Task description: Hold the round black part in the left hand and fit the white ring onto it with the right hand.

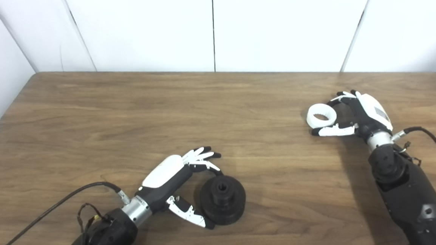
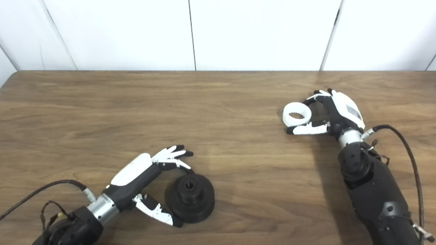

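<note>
Near edge, left of centre: round black part (image 1: 222, 200), stepped, with a central bore, lying flat on the wooden tabletop (image 1: 127, 113). Left hand (image 1: 178, 180) cupped around its left side, fingers spread above it and thumb at its lower edge; whether it grips cannot be told. Far right: white ring (image 1: 321, 115), tilted on the tabletop. Right hand (image 1: 354, 115) just beside it, fingers apart, thumb under the ring; a firm hold cannot be told.
</note>
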### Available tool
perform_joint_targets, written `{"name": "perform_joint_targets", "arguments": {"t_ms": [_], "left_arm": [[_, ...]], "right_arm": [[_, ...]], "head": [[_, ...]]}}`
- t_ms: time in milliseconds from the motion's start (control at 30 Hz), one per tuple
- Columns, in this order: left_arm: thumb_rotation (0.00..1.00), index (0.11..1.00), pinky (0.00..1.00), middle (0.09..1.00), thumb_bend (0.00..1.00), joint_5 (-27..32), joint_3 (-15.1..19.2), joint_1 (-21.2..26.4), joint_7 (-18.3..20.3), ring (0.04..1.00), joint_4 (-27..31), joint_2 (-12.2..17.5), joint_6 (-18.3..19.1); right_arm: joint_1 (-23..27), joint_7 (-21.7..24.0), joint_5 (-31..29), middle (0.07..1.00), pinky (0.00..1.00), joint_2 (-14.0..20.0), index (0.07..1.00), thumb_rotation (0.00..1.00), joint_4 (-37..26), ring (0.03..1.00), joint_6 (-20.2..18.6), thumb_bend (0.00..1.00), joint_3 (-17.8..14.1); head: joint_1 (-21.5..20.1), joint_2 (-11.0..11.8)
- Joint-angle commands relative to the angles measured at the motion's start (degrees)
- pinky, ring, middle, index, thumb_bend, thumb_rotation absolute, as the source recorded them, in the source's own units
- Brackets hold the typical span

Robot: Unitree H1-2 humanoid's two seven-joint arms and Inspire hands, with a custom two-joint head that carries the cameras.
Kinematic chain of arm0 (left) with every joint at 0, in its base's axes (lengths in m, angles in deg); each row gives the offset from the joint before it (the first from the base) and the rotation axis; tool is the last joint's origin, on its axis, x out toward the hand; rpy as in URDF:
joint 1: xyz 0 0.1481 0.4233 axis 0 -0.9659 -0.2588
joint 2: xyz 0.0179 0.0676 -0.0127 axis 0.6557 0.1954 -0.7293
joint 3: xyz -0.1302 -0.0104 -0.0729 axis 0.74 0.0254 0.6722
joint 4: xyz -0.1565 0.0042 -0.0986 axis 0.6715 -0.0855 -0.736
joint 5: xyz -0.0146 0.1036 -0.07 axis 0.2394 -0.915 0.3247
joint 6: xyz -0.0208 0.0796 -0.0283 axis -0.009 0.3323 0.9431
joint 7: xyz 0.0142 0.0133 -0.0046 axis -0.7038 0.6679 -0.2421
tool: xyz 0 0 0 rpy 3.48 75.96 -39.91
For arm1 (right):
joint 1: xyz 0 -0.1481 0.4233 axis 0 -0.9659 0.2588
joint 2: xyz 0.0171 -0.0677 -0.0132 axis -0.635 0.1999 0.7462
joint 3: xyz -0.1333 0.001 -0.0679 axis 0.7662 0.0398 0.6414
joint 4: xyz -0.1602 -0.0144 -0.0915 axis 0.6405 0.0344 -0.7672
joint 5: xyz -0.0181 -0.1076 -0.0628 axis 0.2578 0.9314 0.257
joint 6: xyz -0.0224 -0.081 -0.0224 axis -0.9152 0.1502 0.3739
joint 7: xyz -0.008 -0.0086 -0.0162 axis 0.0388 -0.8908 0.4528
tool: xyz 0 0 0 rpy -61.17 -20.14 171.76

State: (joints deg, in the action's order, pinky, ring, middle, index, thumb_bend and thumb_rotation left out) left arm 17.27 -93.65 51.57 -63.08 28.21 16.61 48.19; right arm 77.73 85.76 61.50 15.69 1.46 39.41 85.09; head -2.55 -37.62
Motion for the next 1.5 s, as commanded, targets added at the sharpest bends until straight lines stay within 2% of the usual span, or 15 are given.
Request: {"name": "perform_joint_targets", "arguments": {"t_ms": [0, 333, 600, 633, 733, 1333, 1467], "left_arm": [[0.19, 0.63, 1.0, 0.926, 0.95, -2.0, -1.1, -0.6, 1.5, 0.997, -0.5, 1.0, -0.7], [0.2, 0.631, 1.0, 0.925, 0.96, -2.1, -1.2, -0.8, 1.5, 0.995, -0.5, 0.7, -0.6], [0.19, 0.633, 1.0, 0.925, 0.96, -1.9, -1.3, -1.0, 2.0, 0.996, 0.2, 0.7, 0.2], [0.18, 0.634, 1.0, 0.927, 0.95, -1.9, -1.4, -1.1, 2.1, 0.998, 0.3, 0.7, 0.4], [0.18, 0.632, 1.0, 0.926, 0.95, -2.0, -1.5, -1.2, 2.0, 0.997, 0.2, 0.7, 0.2], [0.18, 0.634, 1.0, 0.929, 0.95, -1.6, -1.7, -1.3, 1.8, 0.999, -0.7, 0.5, -0.3], [0.18, 0.633, 1.0, 0.927, 0.95, -1.9, -1.7, -1.3, 1.8, 0.998, -0.4, 0.5, -0.1]], "right_arm": [[2.7, -1.3, -0.1, 0.898, 0.98, 0.8, 0.639, 0.35, -0.5, 1.0, 1.3, 0.88, -0.3], [2.6, -1.7, -1.0, 0.887, 0.96, 0.3, 0.591, 0.27, -0.5, 0.997, 1.9, 0.82, 0.0], [2.4, -1.5, -1.1, 0.889, 0.97, -0.2, 0.574, 0.27, -1.0, 1.0, 1.1, 0.78, 0.0], [2.4, -1.5, -1.1, 0.889, 0.97, -0.2, 0.525, 0.2, -0.9, 1.0, 1.1, 0.63, 0.0], [2.3, -1.5, -1.3, 0.891, 0.97, -0.1, 0.495, 0.16, -1.0, 1.0, 1.3, 0.53, 0.1], [1.9, -1.8, -1.9, 0.876, 0.92, 0.2, 0.49, 0.16, -1.1, 0.989, 1.3, 0.52, -0.3], [0.7, -0.4, -2.0, 0.875, 0.92, 0.4, 0.49, 0.16, -4.8, 0.988, 0.0, 0.52, -0.3]], "head": [[0.0, 0.0], [0.1, -0.1], [0.1, -0.3], [0.1, -0.3], [0.1, -0.3], [0.2, -0.3], [0.1, -0.3]]}}
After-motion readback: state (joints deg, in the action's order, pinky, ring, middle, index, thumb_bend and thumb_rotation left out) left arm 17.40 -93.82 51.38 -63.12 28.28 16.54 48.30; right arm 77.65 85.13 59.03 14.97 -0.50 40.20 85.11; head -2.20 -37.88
